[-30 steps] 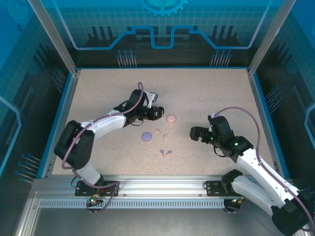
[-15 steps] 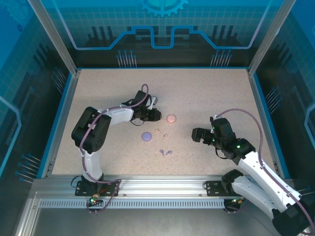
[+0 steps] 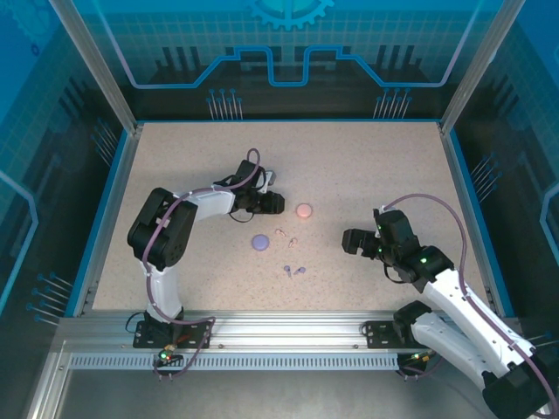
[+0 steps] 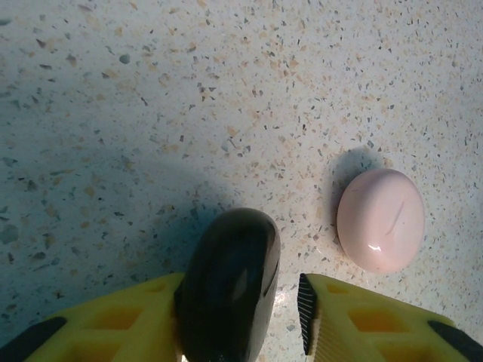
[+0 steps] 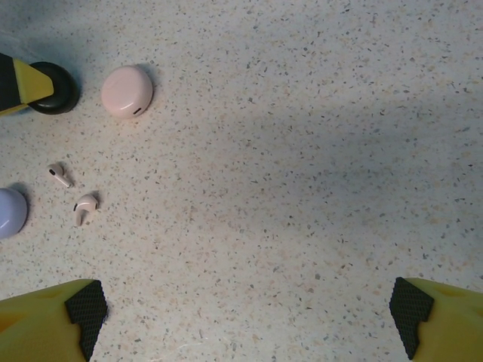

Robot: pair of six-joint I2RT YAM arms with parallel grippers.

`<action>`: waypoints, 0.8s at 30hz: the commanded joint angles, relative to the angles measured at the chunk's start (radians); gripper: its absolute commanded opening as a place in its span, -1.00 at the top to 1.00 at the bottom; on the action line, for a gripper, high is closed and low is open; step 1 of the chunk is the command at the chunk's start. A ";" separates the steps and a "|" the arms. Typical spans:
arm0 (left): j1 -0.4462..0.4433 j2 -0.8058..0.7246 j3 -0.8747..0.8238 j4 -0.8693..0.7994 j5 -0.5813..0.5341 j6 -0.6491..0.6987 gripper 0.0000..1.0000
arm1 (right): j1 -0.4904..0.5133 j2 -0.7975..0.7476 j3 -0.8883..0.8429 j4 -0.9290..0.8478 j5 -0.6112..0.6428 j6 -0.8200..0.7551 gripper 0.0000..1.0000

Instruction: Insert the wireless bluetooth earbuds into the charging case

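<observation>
From above, the left gripper is seen at 9 o'clock of the pink case, with the pink earbuds at its 7 o'clock. At the left wrist, the jaws are narrowly parted round the black case, so a straight withdrawal is advised. At the right wrist, the right gripper is held wide and empty.

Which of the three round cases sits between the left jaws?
The black case, between the jaws of the left gripper; the pink case lies apart beside it, the purple case farther off.
</observation>
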 commanded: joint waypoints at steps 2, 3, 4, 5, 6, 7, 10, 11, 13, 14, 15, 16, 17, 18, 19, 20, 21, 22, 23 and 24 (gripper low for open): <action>0.021 -0.003 -0.014 -0.013 -0.020 0.028 0.10 | -0.017 0.002 0.052 -0.038 0.017 -0.047 -1.00; 0.024 -0.011 -0.022 -0.007 -0.023 0.028 0.10 | -0.015 0.007 0.060 -0.040 0.013 -0.060 -1.00; 0.027 -0.022 -0.029 -0.005 -0.029 0.029 0.09 | -0.018 0.014 0.071 -0.044 0.010 -0.075 -1.00; 0.028 -0.036 -0.036 -0.004 -0.032 0.033 0.07 | -0.019 0.021 0.085 -0.051 0.006 -0.089 -1.00; 0.031 -0.053 -0.045 -0.004 -0.037 0.035 0.05 | -0.019 0.033 0.101 -0.057 0.002 -0.107 -1.00; 0.035 -0.074 -0.057 -0.003 -0.041 0.039 0.01 | -0.021 0.048 0.117 -0.062 -0.006 -0.127 -1.00; 0.042 -0.162 -0.106 0.017 -0.054 0.045 -0.09 | -0.024 0.113 0.178 -0.074 -0.029 -0.192 -1.00; 0.044 -0.198 -0.122 0.022 -0.061 0.047 -0.12 | -0.026 0.136 0.198 -0.073 -0.043 -0.224 -1.00; 0.045 -0.285 -0.163 0.030 -0.079 0.058 -0.17 | -0.025 0.210 0.256 -0.083 -0.066 -0.296 -1.00; 0.045 -0.325 -0.181 0.032 -0.089 0.061 -0.19 | -0.025 0.245 0.291 -0.092 -0.077 -0.333 -1.00; 0.046 -0.374 -0.202 0.031 -0.099 0.064 -0.22 | -0.025 0.290 0.337 -0.108 -0.088 -0.379 -1.00; 0.046 -0.424 -0.225 0.034 -0.107 0.067 -0.25 | -0.025 0.339 0.382 -0.126 -0.097 -0.422 -1.00; 0.045 -0.466 -0.244 0.036 -0.114 0.067 -0.29 | -0.025 0.382 0.419 -0.143 -0.104 -0.458 -1.00; 0.046 -0.518 -0.268 0.038 -0.124 0.065 -0.34 | -0.025 0.430 0.467 -0.166 -0.121 -0.505 -1.00; 0.046 -0.567 -0.293 0.041 -0.135 0.064 -0.40 | -0.024 0.482 0.515 -0.186 -0.130 -0.550 -1.00; 0.047 -0.616 -0.315 0.045 -0.143 0.061 -0.44 | -0.022 0.525 0.552 -0.202 -0.133 -0.587 -1.00; 0.047 -0.668 -0.341 0.048 -0.153 0.058 -0.49 | -0.018 0.570 0.596 -0.218 -0.136 -0.630 -1.00; 0.047 -0.718 -0.366 0.049 -0.160 0.057 -0.52 | -0.009 0.615 0.635 -0.229 -0.140 -0.679 -1.00; 0.047 -0.763 -0.383 0.048 -0.166 0.058 -0.56 | -0.002 0.651 0.665 -0.240 -0.147 -0.723 -1.00; 0.047 -0.811 -0.405 0.046 -0.175 0.056 -0.61 | 0.006 0.695 0.701 -0.259 -0.155 -0.781 -0.99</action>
